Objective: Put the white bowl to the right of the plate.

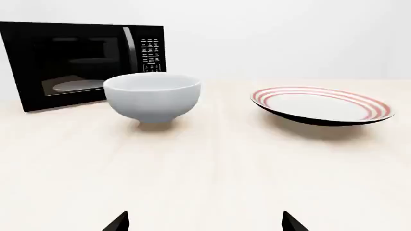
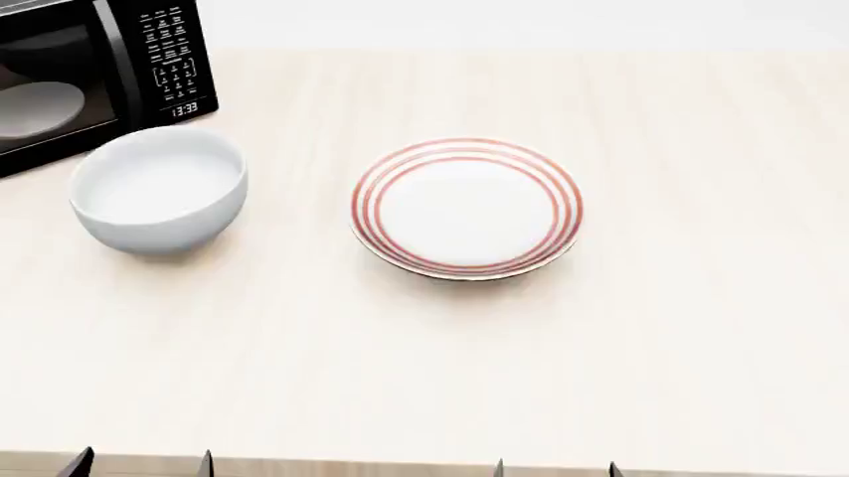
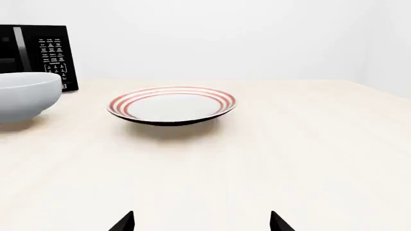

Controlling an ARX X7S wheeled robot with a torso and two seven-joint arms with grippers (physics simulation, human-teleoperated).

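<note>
The white bowl (image 2: pixel 159 189) stands upright on the pale wooden table, left of the plate (image 2: pixel 466 207), which has red rings round its rim. Both show in the left wrist view, the bowl (image 1: pixel 152 95) and the plate (image 1: pixel 321 105), and in the right wrist view, the bowl (image 3: pixel 26 96) and the plate (image 3: pixel 171 104). My left gripper (image 2: pixel 141 465) is open and empty at the table's near edge, in front of the bowl and well short of it. My right gripper (image 2: pixel 555 469) is open and empty at the near edge, in front of the plate.
A black microwave (image 2: pixel 80 70) stands at the table's far left, just behind the bowl, with a pale dish (image 2: pixel 34 107) behind its door. The table (image 2: pixel 717 298) stretches on to the right of the plate, with its right edge showing in the right wrist view.
</note>
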